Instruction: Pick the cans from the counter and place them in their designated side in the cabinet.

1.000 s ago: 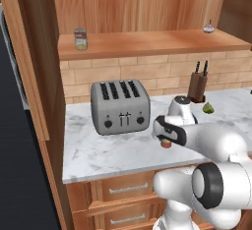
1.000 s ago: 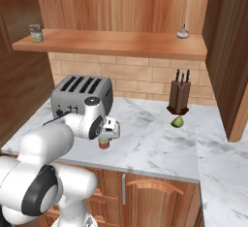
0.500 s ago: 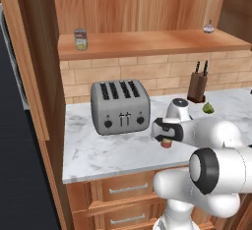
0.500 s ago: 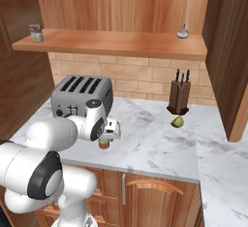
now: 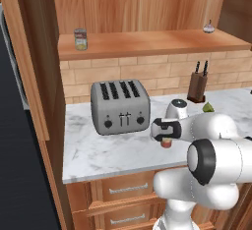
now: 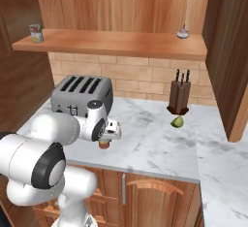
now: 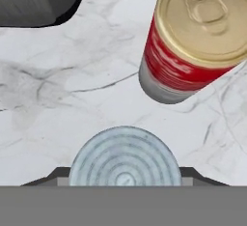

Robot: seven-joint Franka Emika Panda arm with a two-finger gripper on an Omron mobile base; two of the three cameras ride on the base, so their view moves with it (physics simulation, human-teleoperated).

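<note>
On the white marble counter (image 5: 108, 155) (image 6: 155, 143) (image 7: 72, 85) my gripper (image 5: 166, 134) (image 6: 105, 136) (image 7: 124, 177) points down, shut on a small can (image 7: 124, 157) with a ribbed silver top. That can (image 5: 167, 143) (image 6: 103, 145) shows reddish under the hand, standing on the slab. A second can (image 7: 193, 41), red with a gold lid and a pale lower band, stands just beyond it, upright and apart. Above the brick wall runs the wooden cabinet shelf (image 5: 147, 44) (image 6: 116, 44).
A grey toaster (image 5: 120, 106) (image 6: 82, 92) (image 7: 34, 0) stands close to the left of the hand. A knife block (image 5: 198, 86) (image 6: 178, 95) and a green fruit (image 5: 208, 107) (image 6: 177, 121) sit to the right. The shelf holds a silver-topped can (image 5: 80, 39) (image 6: 35, 32) and a garlic bulb (image 5: 209, 27) (image 6: 182, 32).
The fingers have closed on the can beneath the hand. The arm has barely moved over the counter.
</note>
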